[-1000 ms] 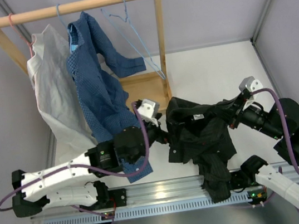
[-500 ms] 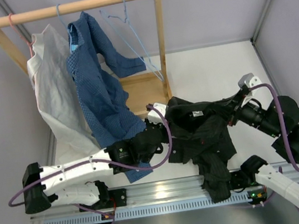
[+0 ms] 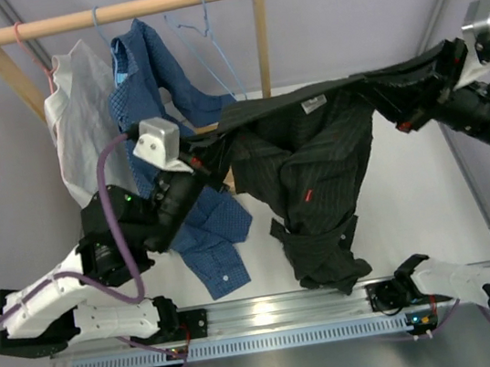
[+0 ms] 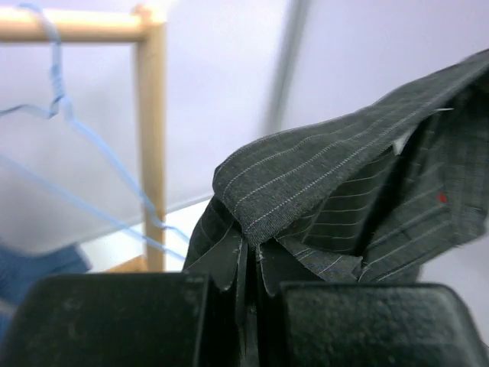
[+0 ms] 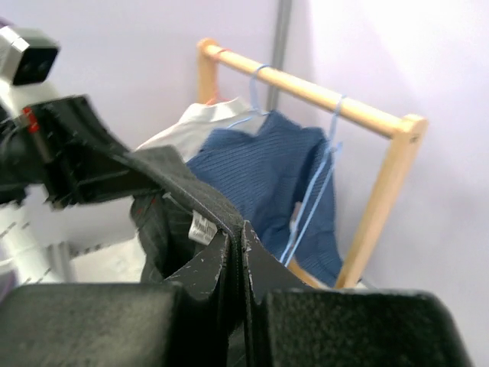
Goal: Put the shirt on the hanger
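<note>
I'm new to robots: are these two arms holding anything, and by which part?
Both hold the black pinstriped button-up shirt: left jaws pinch one end of its top edge, right jaws the other.

Both arms have white links and bulky black joints: the left arm (image 3: pixel 51 303) at 8 o'clock, the right arm (image 3: pixel 484 115) at 3 o'clock. A purple cable (image 3: pixel 101 173) loops along each, and silver camera boxes (image 3: pixel 156 141) cap the wrists. The left gripper (image 4: pixel 246 264) and right gripper (image 5: pixel 235 260) are grainy matte black.

The shirt (image 3: pixel 306 160), earlier bunched low at centre frame, now hangs stretched across the upper right between the left gripper (image 4: pixel 248 256), newly clamped on it, and the raised right gripper (image 5: pixel 235 238).
</note>
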{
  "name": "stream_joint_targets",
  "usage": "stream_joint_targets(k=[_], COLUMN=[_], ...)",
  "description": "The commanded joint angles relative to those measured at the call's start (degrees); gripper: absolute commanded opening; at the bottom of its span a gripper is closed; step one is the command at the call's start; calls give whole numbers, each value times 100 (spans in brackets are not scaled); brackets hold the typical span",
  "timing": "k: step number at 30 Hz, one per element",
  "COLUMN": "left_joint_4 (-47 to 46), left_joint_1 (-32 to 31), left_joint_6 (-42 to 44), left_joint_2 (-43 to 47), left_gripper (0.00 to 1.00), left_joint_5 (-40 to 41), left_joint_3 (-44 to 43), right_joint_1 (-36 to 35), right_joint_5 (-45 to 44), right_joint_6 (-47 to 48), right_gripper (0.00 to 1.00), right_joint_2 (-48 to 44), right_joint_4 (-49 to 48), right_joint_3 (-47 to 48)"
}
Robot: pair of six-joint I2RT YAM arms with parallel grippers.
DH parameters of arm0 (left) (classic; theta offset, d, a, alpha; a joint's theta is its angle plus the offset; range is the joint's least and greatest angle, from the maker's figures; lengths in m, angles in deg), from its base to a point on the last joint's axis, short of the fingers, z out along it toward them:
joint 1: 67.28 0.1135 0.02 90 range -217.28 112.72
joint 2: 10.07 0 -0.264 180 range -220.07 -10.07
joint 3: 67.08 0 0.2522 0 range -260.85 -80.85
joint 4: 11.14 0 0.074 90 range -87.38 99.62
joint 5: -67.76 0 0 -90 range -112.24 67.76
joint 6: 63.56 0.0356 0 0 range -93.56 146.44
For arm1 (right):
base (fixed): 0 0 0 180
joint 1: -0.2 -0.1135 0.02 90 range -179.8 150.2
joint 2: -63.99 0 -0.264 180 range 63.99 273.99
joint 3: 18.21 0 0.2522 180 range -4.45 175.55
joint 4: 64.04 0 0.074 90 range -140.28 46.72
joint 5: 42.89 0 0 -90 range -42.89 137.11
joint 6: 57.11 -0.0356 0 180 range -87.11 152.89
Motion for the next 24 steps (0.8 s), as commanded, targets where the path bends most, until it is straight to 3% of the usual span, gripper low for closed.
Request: stream_joint_targets(k=[1, 3, 7, 10, 11, 12, 14, 17, 19, 22, 23, 24], left_joint_4=[-30, -154, -234, 107, 796, 1290, 2241, 2623, 2255, 1134, 902, 743], left_joint_1=[-81, -81, -81, -72, -72, -37, 200, 595, 622, 622, 622, 622], left_joint_6=[444, 199, -644, -2057, -3088, -3690, -4902, -5058, -4814, -3716, -3261, -3152], left_joint_2=[451, 680, 857, 673, 594, 497, 208, 162, 189, 294, 320, 364], left_gripper=[0, 0, 0, 0, 0, 0, 0, 0, 0, 0, 0, 0], left_joint_5=[-860, -986, -321, 1197, 1663, 2381, 2642, 2346, 2048, 1075, 765, 406], left_joint_3=[470, 1199, 2526, 3432, 3556, 3618, 3566, 3548, 3592, 3873, 4030, 4093], right_joint_1=[-56, -39, -56, -48, -48, -56, -56, -48, -48, -48, -56, -48], right_joint_5=[208, -19, -906, -1690, -1804, -1936, -2103, -2271, -1746, -700, -541, -322], right_joint_6=[383, 428, -168, -1080, -1197, -1302, -1417, -1382, -1391, -1147, -1049, -796], right_gripper=[0, 0, 0, 0, 0, 0, 0, 0, 0, 37, 59, 70], right_joint_2=[-383, -840, -1622, -2000, -2045, -2089, -2098, -2002, -1993, -2063, -2063, -2037], right_joint_4=[328, 346, 144, 57, -57, -171, -383, -427, -637, -1226, -1384, -1429], right_joint_3=[191, -519, -2785, -5154, -5519, -5854, -6338, -6297, -6331, -6682, -6709, -6675])
